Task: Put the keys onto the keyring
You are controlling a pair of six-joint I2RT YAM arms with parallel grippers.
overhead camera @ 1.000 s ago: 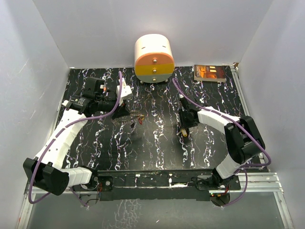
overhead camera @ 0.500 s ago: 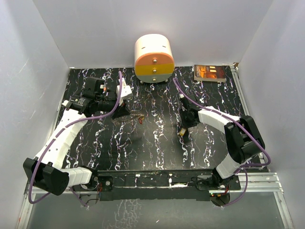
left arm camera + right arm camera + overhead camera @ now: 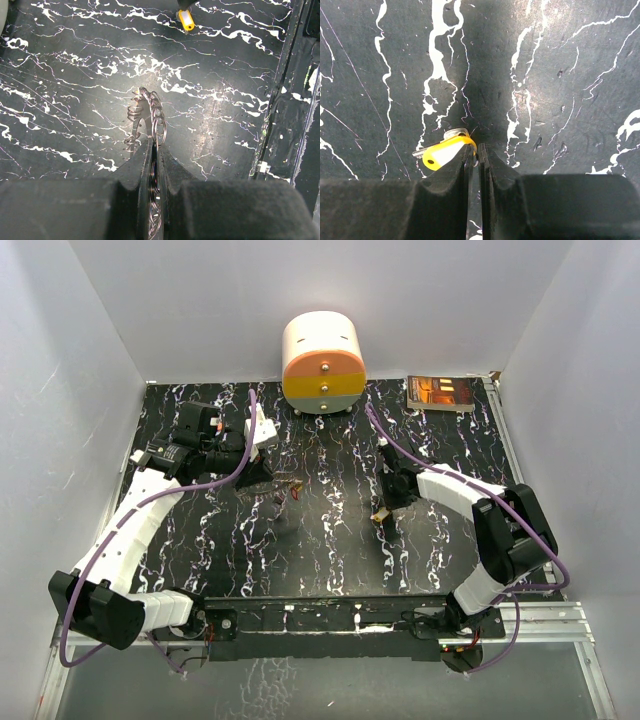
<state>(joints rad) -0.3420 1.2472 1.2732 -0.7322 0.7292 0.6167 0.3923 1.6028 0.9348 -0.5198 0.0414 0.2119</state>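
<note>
The left gripper is clamped on the keyring, which stands edge-on between its fingers, out in front of the drum-shaped drawer cabinet and to that cabinet's left. The right gripper is closing on the yellow-headed key, in front of the cabinet and to its right, low over the black marbled tabletop. Key and ring are well apart.

The weak point will be the right-hand hold. Only the edge of the plastic head sits between the fingertips, and most of the key juts out sideways. Any nudge against the ring's coil could make the key pivot or pop free, and a dropped key lying flat on this dark surface would be awkward to pick up again.

The ring is a second worry. It is held by a thin rim, so a sideways push from the key could twist it in the grip and turn its opening away.

In the overhead view a red speck sits just beside the ring; whether it is a key already threaded cannot be told. If it is loose, a careless approach could knock it away from the cabinet's front
</note>
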